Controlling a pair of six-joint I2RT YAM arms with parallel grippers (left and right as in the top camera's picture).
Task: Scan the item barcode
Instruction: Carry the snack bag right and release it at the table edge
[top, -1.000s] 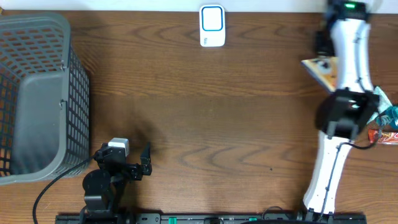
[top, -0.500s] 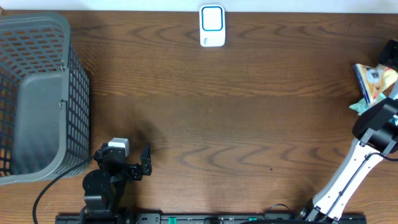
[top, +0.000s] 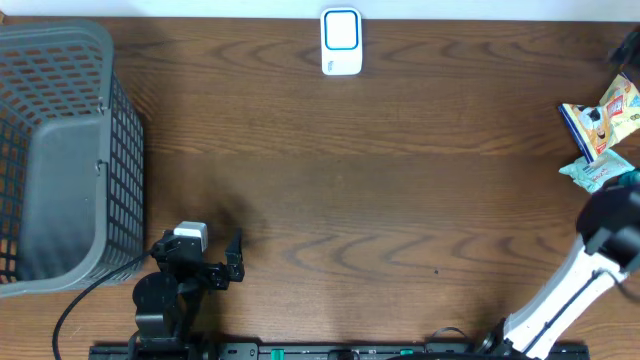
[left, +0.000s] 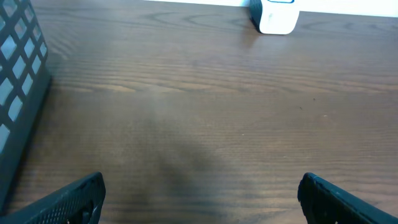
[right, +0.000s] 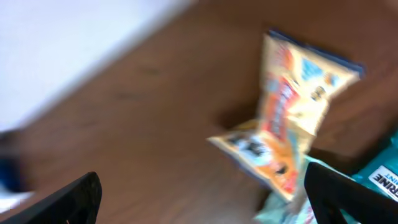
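Observation:
The item, a yellow snack bag (top: 603, 115), lies on the table at the far right edge, and it is blurred in the right wrist view (right: 292, 118). My right gripper (right: 202, 190) is pulling away from it, high above the table, open, with nothing between its fingers. Overhead, only the right arm's white link and black joint (top: 610, 228) show, not its jaws. The white and blue scanner (top: 341, 42) stands at the back centre and also shows in the left wrist view (left: 277, 15). My left gripper (top: 235, 260) rests open and empty near the front left (left: 200, 193).
A teal packet (top: 597, 172) lies just in front of the yellow bag, touching it, and its corner shows in the right wrist view (right: 385, 177). A grey mesh basket (top: 60, 150) fills the left side, and its wall shows in the left wrist view (left: 18, 87).
My right gripper has opened and let go of the yellow bag. The right arm swung from the back right toward the right edge, where the bag now lies. The left arm has not moved.

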